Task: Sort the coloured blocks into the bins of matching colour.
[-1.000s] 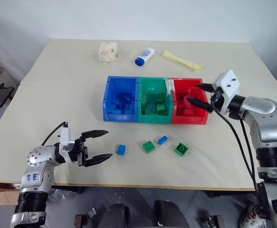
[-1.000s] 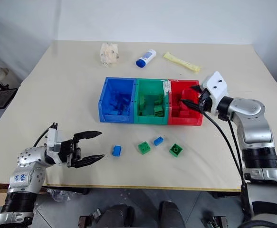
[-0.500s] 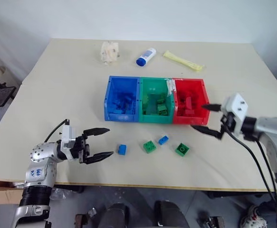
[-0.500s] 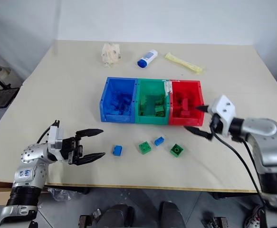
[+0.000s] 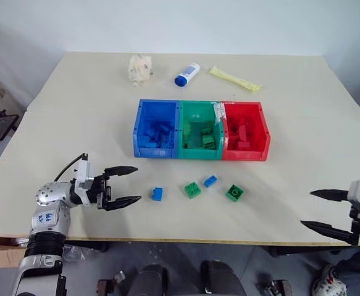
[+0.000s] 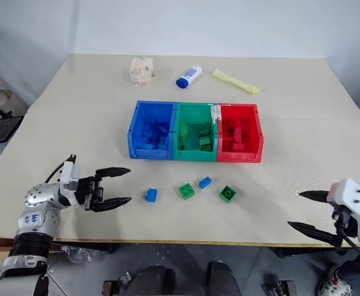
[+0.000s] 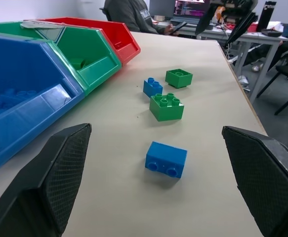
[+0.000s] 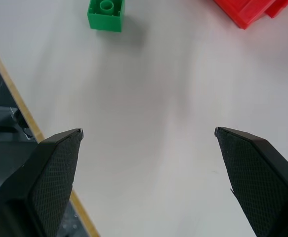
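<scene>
Three joined bins stand mid-table: blue (image 5: 155, 151), green (image 5: 198, 153) and red (image 5: 246, 154), each with blocks of its own colour inside. Loose blocks lie in front of them: a blue block (image 5: 158, 193), a green block (image 5: 193, 189), a smaller blue block (image 5: 211, 180) and a second green block (image 5: 234, 193). My left gripper (image 5: 138, 183) is open and empty, level with the table, pointing at the nearest blue block (image 7: 166, 159) a short way off. Over the table's front right corner my right gripper (image 5: 306, 208) is open and empty, well away from the blocks.
At the back of the table lie a crumpled white object (image 5: 140, 68), a white bottle with a blue cap (image 5: 188, 74) and a yellow packet (image 5: 235, 78). The table's front edge (image 5: 229, 240) runs on the near side of both grippers. A seated person (image 7: 129, 15) shows beyond the table.
My right gripper has pulled back from over the red bin to the table's front right corner, still open and empty. The left gripper has stayed where it was.
</scene>
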